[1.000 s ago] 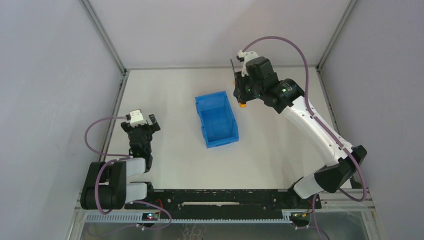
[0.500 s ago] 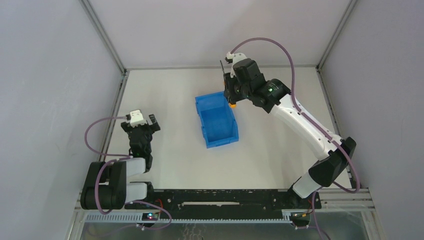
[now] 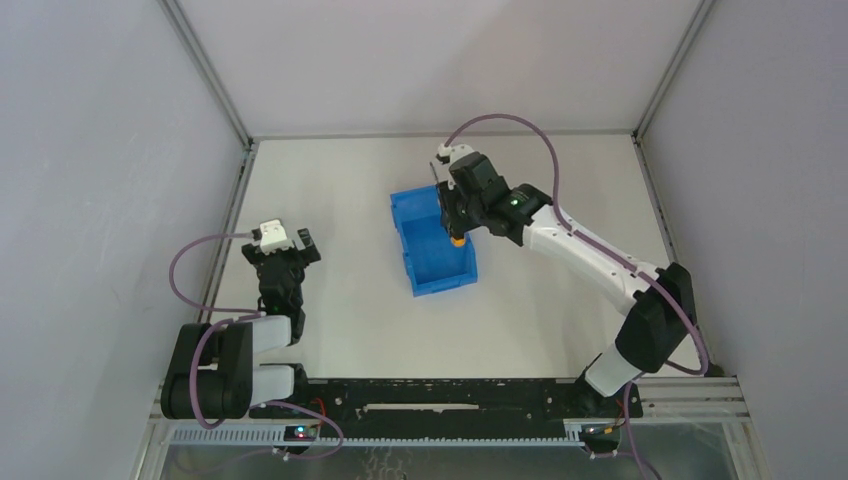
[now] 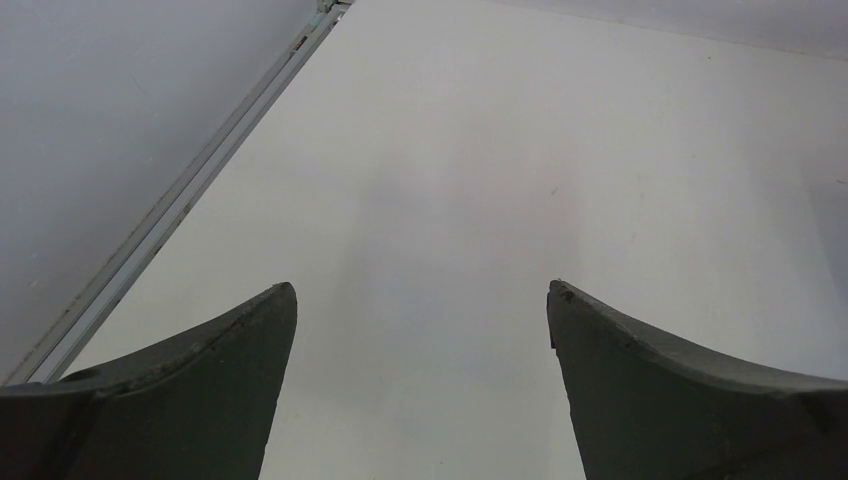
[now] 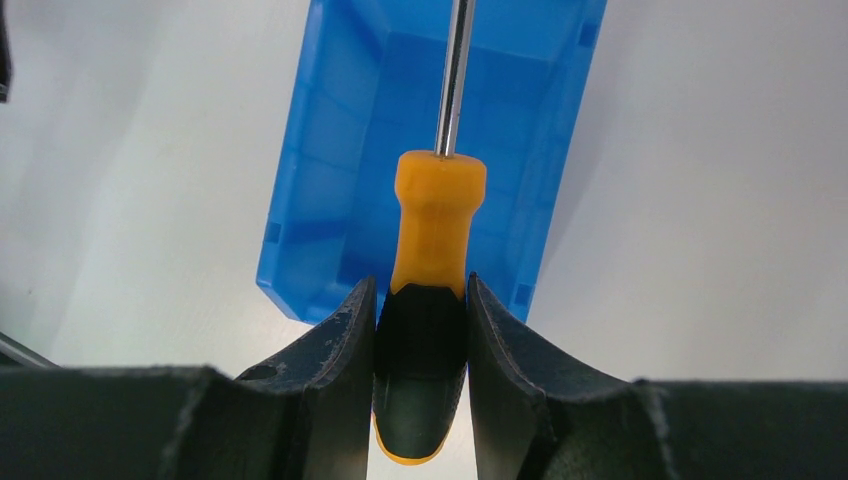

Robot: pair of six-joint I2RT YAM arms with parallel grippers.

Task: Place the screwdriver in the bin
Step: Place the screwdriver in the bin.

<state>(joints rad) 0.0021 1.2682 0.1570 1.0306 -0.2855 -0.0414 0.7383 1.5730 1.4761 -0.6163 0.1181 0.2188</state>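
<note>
Pickup is done as far as I can judge. The right gripper is clamped on the black grip of the screwdriver, with the orange collar and thin shaft pointing out ahead of it. In the wrist view the shaft lies along the length of the blue bin, roughly midway between its long walls, while the butt of the handle sits out past the end wall nearest the camera. That leaves getting it fully over the opening and releasing it.

From the top view I can't tell how high the tool hangs above the bin floor. The long walls leave room either side of the shaft. The desk around the bin is open, and the left gripper, spread wide and holding nothing, is well apart.
</note>
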